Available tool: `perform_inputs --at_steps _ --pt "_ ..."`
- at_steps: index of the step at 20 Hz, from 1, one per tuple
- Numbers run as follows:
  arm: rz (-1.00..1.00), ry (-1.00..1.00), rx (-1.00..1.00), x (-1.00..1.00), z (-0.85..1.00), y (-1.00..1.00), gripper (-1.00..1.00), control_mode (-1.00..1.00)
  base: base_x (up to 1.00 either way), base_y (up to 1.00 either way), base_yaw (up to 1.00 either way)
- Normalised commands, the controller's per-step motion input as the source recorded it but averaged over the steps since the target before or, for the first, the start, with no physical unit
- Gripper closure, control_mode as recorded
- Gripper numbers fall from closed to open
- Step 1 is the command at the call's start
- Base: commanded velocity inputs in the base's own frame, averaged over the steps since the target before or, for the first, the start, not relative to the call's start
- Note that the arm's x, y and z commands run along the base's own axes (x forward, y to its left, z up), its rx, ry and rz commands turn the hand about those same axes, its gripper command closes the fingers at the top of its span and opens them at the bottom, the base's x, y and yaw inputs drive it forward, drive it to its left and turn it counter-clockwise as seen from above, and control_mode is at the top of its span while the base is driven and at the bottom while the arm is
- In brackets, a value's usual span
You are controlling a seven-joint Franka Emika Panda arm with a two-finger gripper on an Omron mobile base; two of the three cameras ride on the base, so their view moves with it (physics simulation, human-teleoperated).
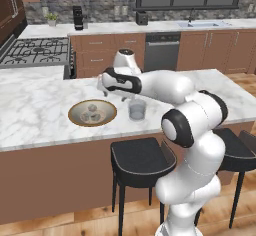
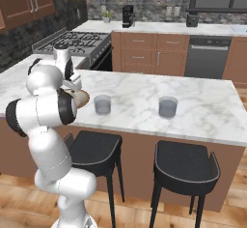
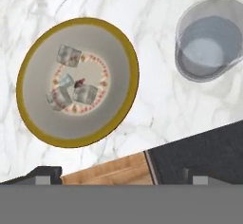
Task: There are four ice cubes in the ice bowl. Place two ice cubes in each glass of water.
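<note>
The ice bowl (image 3: pixel 110 52) lies on the marble island, grey inside with a golden-brown rim. Several pale ice cubes (image 3: pixel 85 94) cluster at its middle. One glass of water (image 3: pixel 211 40) stands just to the bowl's right (image 1: pixel 136 109), and a second glass (image 2: pixel 168 106) is further right along the counter. My gripper (image 1: pixel 103 89) hangs above the counter over the bowl's far right side, well clear of the cubes. In the hand view its fingertips (image 3: pixel 45 174) stand wide apart, open, with nothing between them.
Two black stools (image 1: pixel 139 160) stand against the island's front edge below the bowl (image 1: pixel 92 125) and the glasses. My own white arm reaches over the counter from the right. A stove (image 1: pixel 37 50) sits far left.
</note>
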Motion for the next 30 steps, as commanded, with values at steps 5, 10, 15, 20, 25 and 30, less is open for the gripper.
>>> perform_inputs --at_steps 5,10,15,20,25,30 --pt "0.00 0.14 0.00 0.47 -0.18 0.24 -1.00 -1.00 0.00 0.00 0.00" --pt "0.00 0.03 0.00 0.35 -0.14 0.25 -1.00 -1.00 0.00 0.00 0.00" --pt "-0.01 0.00 -0.06 0.35 -0.13 0.24 -1.00 -1.00 0.00 0.00 0.00" --pt "-0.04 0.00 -0.01 0.33 -0.18 0.19 -1.00 -1.00 0.00 0.00 0.00" --pt "-0.06 0.00 0.00 0.36 -0.18 0.17 -1.00 -1.00 0.00 0.00 0.00" --pt "-0.07 0.00 0.00 0.25 -0.15 0.09 -1.00 -1.00 0.00 0.00 0.00"
